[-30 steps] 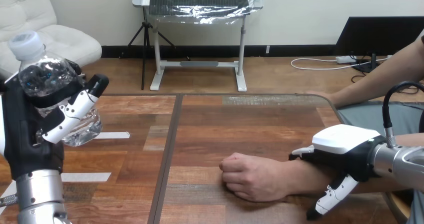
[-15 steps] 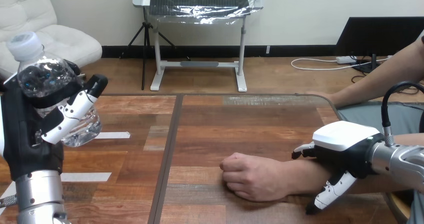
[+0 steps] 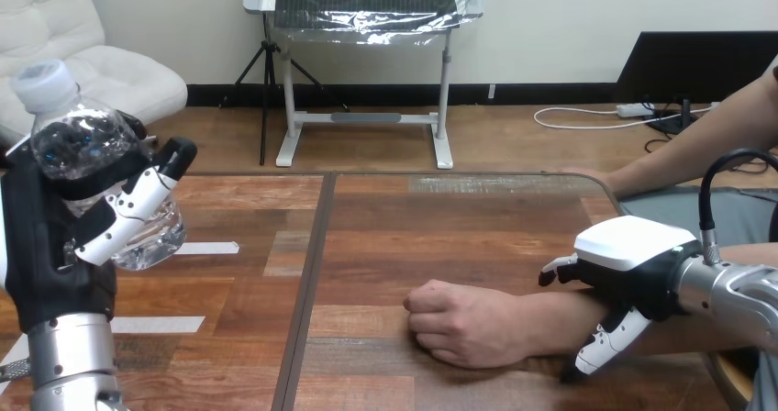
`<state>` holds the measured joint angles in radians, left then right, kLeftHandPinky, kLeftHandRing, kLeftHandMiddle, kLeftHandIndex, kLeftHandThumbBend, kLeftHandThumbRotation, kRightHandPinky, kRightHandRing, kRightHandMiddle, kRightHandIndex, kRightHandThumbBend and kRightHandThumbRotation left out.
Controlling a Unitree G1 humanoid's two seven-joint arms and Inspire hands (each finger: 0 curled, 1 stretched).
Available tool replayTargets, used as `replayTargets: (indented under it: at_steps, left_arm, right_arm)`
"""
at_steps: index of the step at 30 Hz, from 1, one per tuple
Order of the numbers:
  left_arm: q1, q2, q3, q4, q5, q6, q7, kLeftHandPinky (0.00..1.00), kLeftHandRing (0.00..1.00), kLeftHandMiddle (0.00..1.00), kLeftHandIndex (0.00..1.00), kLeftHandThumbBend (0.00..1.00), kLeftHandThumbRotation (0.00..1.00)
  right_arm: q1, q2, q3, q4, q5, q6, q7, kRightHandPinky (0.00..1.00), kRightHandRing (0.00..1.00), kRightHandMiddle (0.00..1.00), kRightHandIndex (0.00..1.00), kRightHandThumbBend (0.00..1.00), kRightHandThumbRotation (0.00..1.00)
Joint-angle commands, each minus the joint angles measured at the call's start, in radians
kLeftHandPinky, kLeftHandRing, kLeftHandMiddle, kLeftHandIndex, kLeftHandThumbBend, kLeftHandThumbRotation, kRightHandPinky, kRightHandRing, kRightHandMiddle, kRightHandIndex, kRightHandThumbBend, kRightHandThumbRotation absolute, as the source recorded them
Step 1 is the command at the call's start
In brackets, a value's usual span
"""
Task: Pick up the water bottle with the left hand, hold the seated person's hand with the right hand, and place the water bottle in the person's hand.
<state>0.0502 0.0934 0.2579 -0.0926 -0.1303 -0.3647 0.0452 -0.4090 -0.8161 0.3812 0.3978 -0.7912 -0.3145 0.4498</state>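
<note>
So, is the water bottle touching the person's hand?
Apart. The head view shows the water bottle held up in the left hand at the left, the person's hand resting on the table further right, with bare wood between them.

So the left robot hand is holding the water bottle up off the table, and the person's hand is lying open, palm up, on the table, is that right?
Not quite. The left robot hand does hold the water bottle up off the table, but the person's hand lies on the table closed in a fist, as the head view shows.
</note>
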Motion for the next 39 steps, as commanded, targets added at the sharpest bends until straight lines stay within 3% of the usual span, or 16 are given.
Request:
replayTargets:
  at_steps: [1,12,22,23,25,39]
  left_arm:
    - [-0.043,0.012,0.008,-0.059,-0.01,-0.021,-0.008,0.2,0.25,0.31,0.38,0.47,0.0]
    - [-0.043,0.016,0.01,-0.064,-0.029,-0.019,-0.019,0.2,0.26,0.31,0.38,0.47,0.0]
    - [-0.041,0.017,0.014,-0.079,-0.035,-0.009,-0.018,0.21,0.26,0.31,0.38,0.48,0.0]
    - [-0.041,0.016,0.015,-0.083,-0.042,-0.005,-0.018,0.21,0.26,0.31,0.38,0.47,0.0]
    - [-0.042,0.014,0.017,-0.088,-0.05,-0.001,-0.019,0.21,0.26,0.31,0.38,0.47,0.0]
    - [-0.044,0.016,0.027,-0.114,-0.053,0.029,-0.013,0.21,0.26,0.31,0.37,0.48,0.0]
  right_arm:
    - [0.011,0.017,0.026,0.094,-0.023,0.055,0.006,0.67,0.84,0.86,0.87,1.0,0.62]
    - [-0.011,0.028,0.042,0.114,-0.026,0.087,0.027,0.62,0.82,0.83,0.84,1.0,0.56]
    - [-0.04,0.046,0.054,0.135,-0.017,0.149,0.129,0.59,0.81,0.83,0.82,1.0,0.5]
    - [-0.046,0.052,0.056,0.138,-0.012,0.168,0.155,0.54,0.75,0.79,0.81,1.0,0.49]
    - [-0.053,0.058,0.057,0.142,-0.005,0.191,0.186,0.53,0.73,0.78,0.8,1.0,0.48]
    - [-0.07,0.07,0.057,0.151,0.023,0.255,0.278,0.48,0.66,0.73,0.76,1.0,0.41]
